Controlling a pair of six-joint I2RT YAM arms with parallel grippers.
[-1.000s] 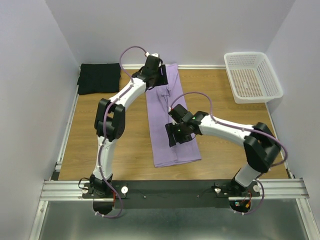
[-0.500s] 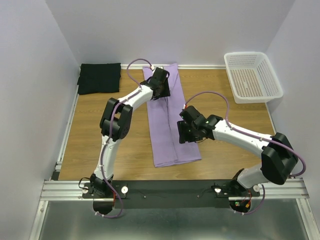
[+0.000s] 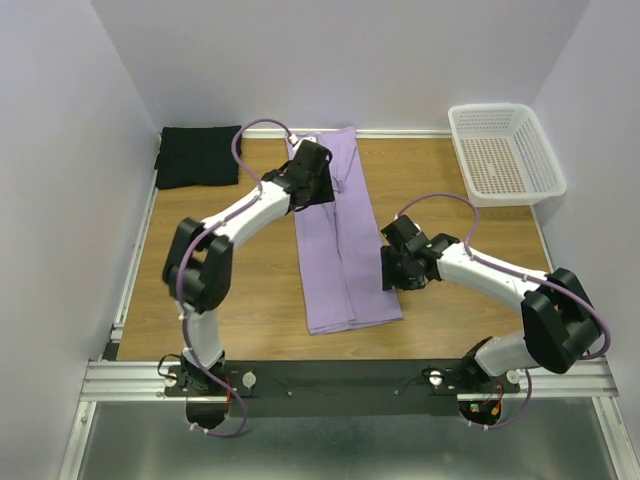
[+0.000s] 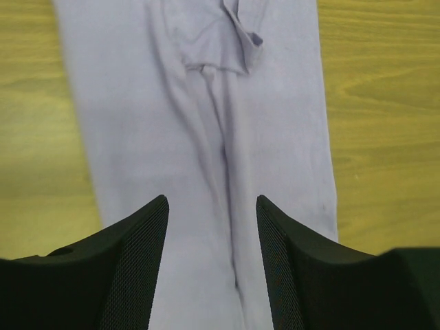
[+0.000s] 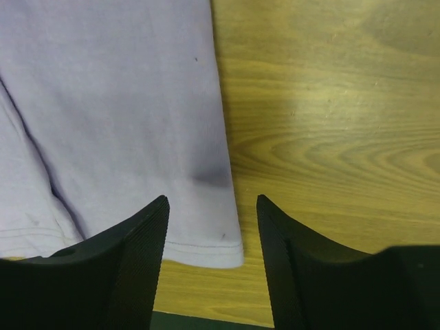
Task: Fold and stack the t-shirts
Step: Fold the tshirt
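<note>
At the centre of the light wooden table top [image 3: 250, 290], the plain lavender cotton t-shirt [image 3: 335, 250] is laid flat as a long narrow strip, running from the far edge towards the near edge, with its hem at the near end. A lengthwise crease is seen down its middle, and a tucked short sleeve [image 4: 230, 38] is shown in the left wrist view. In the far left corner, the plain black t-shirt [image 3: 198, 156] is placed as a folded rectangle, well apart from the lavender one; the two are not stacked. In the far right corner, the white perforated plastic basket [image 3: 490, 108] is set upright. The left gripper [image 3: 314, 182] is held over the far part of the lavender strip, towards its left edge; its black textured fingers [image 4: 134, 261] are spread wide, and only cloth is seen in the gap. The right gripper [image 3: 392, 270] is positioned just beside the strip's right edge, nearer the hem; its jaws are likewise parted wide and empty, and the gap is shown in the right wrist view to span the shirt's edge and bare wood. A small dark patch [image 5: 210, 177] is noted on the cloth near that edge. Whether either gripper touches the cloth cannot be told
</note>
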